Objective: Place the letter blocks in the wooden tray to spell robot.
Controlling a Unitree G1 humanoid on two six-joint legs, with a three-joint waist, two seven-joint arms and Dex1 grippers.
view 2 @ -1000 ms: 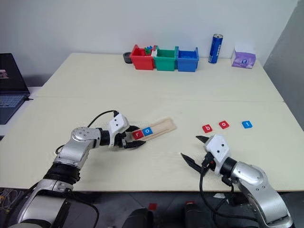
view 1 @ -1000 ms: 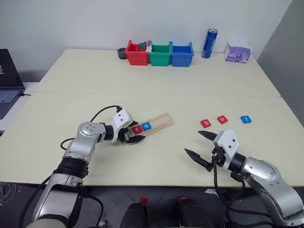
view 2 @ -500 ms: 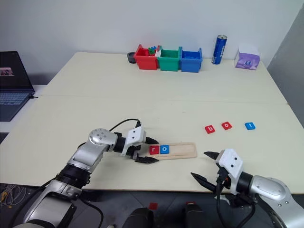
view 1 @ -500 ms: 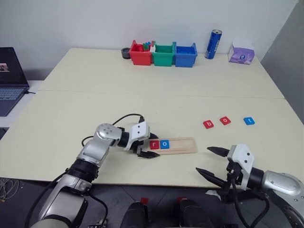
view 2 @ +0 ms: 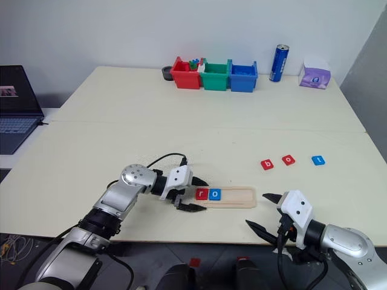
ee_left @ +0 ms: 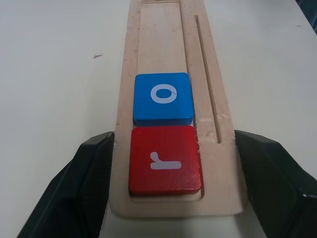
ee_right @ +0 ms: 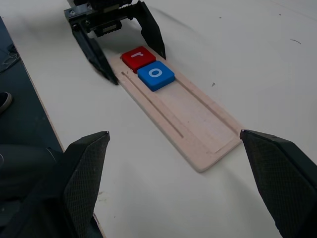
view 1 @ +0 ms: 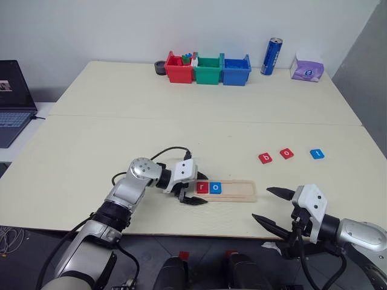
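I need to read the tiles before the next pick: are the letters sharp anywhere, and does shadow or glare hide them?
Left wrist view: the red r tile and blue o tile are crisp, no glare, with the left claw's fingers soft at the edges. Right wrist view: both letters legible, a faint shadow beside the wooden tray. Left eye view: the loose tiles are small, with even lighting.

The cream table (view 1: 121, 121) bore the wooden tray (view 1: 239, 189) near its front edge, three loose letter blocks, red b (view 1: 265, 158), red o (view 1: 286, 153) and blue t (view 1: 317, 154), to its right, and along the back red (view 1: 176, 70), green (view 1: 207, 71) and blue bins (view 1: 235, 71), a blue can (view 1: 269, 56) and a purple tissue pack (view 1: 306, 67).
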